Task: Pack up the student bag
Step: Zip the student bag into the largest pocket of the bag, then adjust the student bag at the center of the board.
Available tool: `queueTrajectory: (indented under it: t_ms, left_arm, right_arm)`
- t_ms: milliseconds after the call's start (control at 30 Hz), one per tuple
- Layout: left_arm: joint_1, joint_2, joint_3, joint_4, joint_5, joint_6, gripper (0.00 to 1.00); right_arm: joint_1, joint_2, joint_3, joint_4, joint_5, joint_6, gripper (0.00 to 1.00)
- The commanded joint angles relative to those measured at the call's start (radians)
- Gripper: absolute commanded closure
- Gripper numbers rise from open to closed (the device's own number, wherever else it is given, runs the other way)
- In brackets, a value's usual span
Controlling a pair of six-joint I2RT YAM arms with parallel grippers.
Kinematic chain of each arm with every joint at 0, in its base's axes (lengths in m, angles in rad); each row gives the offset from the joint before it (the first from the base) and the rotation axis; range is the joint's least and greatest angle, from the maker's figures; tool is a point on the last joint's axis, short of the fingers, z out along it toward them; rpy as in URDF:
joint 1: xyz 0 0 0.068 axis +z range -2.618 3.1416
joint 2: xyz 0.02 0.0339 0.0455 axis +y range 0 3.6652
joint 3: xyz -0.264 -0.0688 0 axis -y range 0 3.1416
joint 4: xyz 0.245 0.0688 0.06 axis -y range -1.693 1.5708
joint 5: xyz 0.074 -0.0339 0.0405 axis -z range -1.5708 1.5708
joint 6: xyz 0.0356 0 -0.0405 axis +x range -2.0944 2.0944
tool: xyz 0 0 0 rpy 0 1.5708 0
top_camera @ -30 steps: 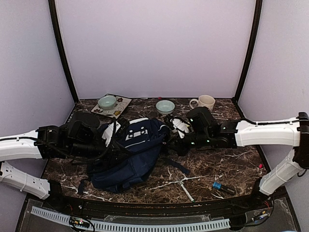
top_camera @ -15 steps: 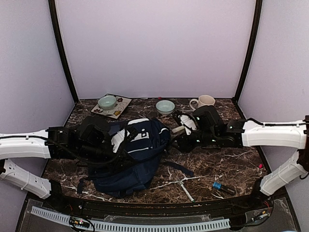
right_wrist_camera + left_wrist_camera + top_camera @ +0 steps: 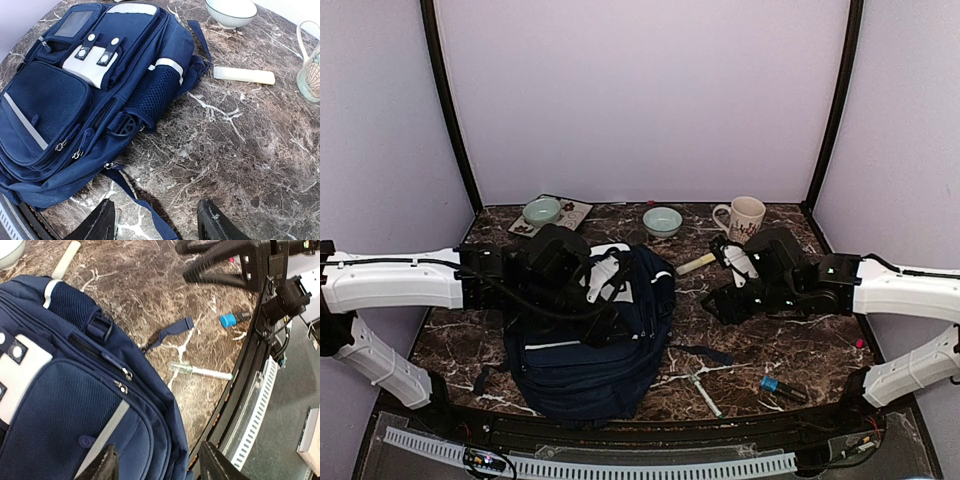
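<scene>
We see the student bag lying flat on the marble table, directly beneath our left gripper, whose fingers stand apart and empty. Our right gripper, likewise spread and holding nothing, has the bag ahead and to its left.

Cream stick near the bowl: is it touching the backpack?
Apart. The right wrist view shows a strip of bare tabletop between the cream stick and the backpack.
</scene>
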Motion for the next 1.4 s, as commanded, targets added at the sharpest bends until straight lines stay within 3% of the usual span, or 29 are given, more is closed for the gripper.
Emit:
queueTrajectory:
  t_ms: [0, 233, 500, 1067, 1367]
  left_arm:
    - [0.006, 0.057, 0.096, -0.073, -0.049, 0.003, 0.44]
    - [0.030, 0.234, 0.277, -0.277, -0.130, -0.092, 0.45]
    - [0.071, 0.326, 0.367, -0.414, -0.213, -0.256, 0.45]
    - [0.087, 0.198, 0.160, -0.356, -0.287, -0.431, 0.47]
    - [0.087, 0.139, 0.091, -0.333, -0.285, -0.445, 0.48]
  right_arm:
    - [-0.003, 0.006, -0.009, 0.016, 0.007, 0.015, 0.44]
    - [-0.002, 0.091, 0.036, 0.087, -0.143, -0.082, 0.46]
    - [0.003, 0.260, 0.189, 0.104, -0.222, -0.121, 0.53]
    - [0.124, 0.507, 0.395, 0.040, -0.126, 0.011, 0.57]
    - [0.124, 0.625, 0.504, -0.117, -0.019, 0.103, 0.59]
